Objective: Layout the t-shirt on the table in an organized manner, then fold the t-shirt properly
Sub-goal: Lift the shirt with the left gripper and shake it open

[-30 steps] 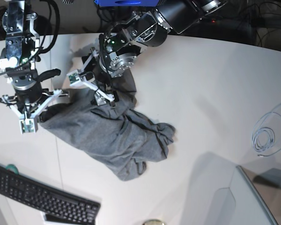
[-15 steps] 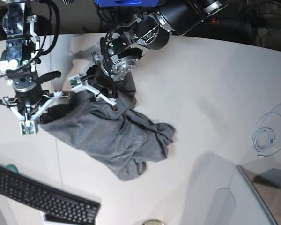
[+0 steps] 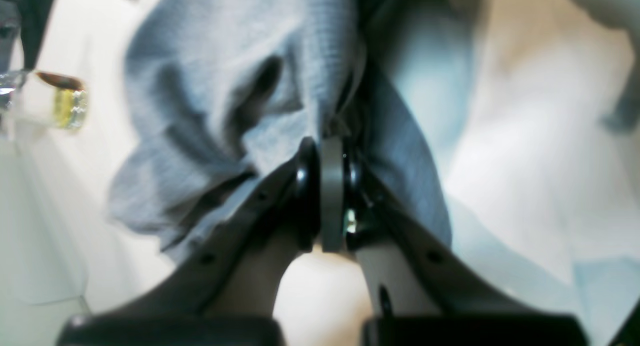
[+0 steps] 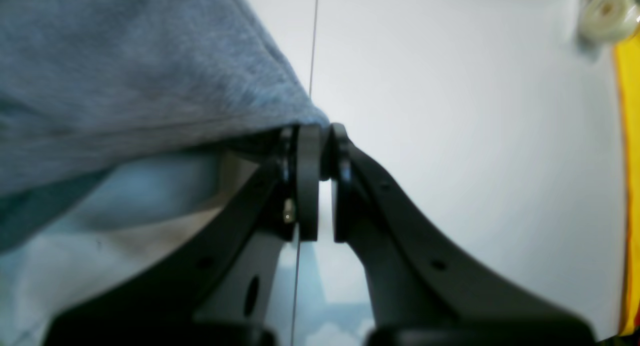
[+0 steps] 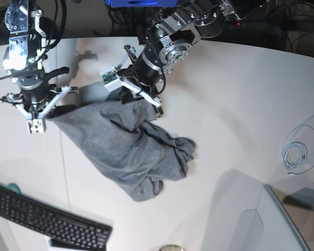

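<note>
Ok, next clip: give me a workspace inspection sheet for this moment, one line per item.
Surface: white table, thin dark seam, mostly bare.
Job's things: grey t-shirt bunched, top edge lifted between the arms, lower part crumpled on the table.
Clutter: black keyboard at the near left edge.
Grippers: left gripper shut on the t-shirt; right gripper shut on the t-shirt's edge.
Cables: coiled light cable at the right; dark wiring behind the table.
Surroundings: grey panel at bottom right.
</note>
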